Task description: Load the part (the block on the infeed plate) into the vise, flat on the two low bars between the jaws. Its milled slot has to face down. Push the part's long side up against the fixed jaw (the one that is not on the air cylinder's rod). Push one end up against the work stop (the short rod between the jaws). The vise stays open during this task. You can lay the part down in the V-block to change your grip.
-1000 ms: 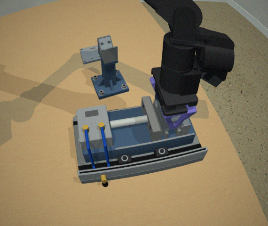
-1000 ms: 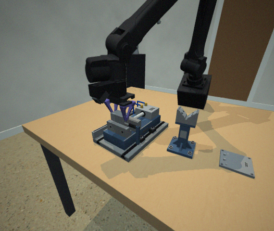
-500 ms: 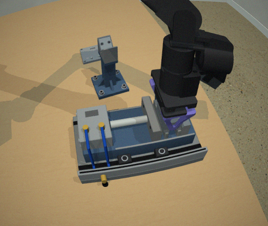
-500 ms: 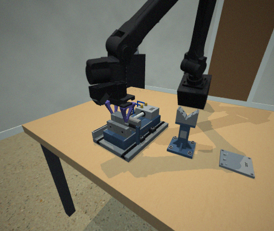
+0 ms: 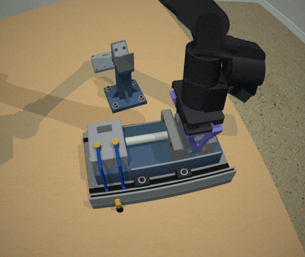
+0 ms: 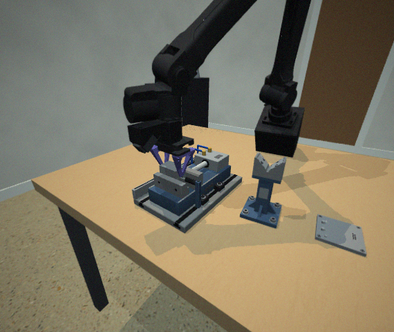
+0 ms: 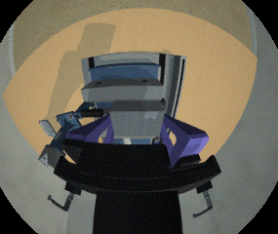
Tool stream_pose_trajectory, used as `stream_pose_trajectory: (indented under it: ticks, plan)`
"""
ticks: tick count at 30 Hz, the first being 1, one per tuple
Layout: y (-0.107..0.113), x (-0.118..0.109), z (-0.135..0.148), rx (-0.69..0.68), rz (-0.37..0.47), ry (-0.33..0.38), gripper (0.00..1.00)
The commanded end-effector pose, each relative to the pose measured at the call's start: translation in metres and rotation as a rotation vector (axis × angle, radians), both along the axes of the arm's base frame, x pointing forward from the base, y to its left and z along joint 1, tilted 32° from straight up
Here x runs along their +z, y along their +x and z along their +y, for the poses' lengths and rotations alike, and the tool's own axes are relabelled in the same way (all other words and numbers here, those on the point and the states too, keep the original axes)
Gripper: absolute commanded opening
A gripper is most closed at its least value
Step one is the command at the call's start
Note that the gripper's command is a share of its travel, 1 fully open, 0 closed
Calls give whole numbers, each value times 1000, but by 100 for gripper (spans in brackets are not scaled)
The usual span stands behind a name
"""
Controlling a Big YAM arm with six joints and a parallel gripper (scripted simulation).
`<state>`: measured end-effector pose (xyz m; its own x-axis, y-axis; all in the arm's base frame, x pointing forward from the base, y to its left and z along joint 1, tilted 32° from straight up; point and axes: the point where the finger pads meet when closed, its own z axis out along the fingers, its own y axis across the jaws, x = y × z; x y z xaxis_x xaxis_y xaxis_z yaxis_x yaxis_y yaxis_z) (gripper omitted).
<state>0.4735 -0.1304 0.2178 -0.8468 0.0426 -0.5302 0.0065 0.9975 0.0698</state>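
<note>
in the top view we see the grey-and-blue pneumatic vise on its slotted grey base plate, lying on the tan wooden table, whose curved edge runs close past the vise at 3 o'clock. open table top lies at 6 and 9 o'clock of the vise. at 11 o'clock stands the blue-footed grey v-block on a post, apart from the vise, and the flat grey infeed plate lies beyond it with nothing on it.

the black arm's purple-fingered pincer points down into the gap between the moving grey jaw on the pale cylinder rod and the fixed jaw at 3 o'clock. it is pinching the grey rectangular block part, which in the wrist view sits squarely between the purple fingers, low between the jaws. we cannot tell whether the part touches the bars, the fixed jaw or the stop, nor which way its slot faces.
</note>
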Motion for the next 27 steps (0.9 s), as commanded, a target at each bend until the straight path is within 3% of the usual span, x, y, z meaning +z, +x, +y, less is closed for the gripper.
stream_pose_trajectory:
  ticks: [1,27]
  plan:
    - [8,3,6,9,-14,-3,0]
    - [9,1,6,10,-14,-3,0]
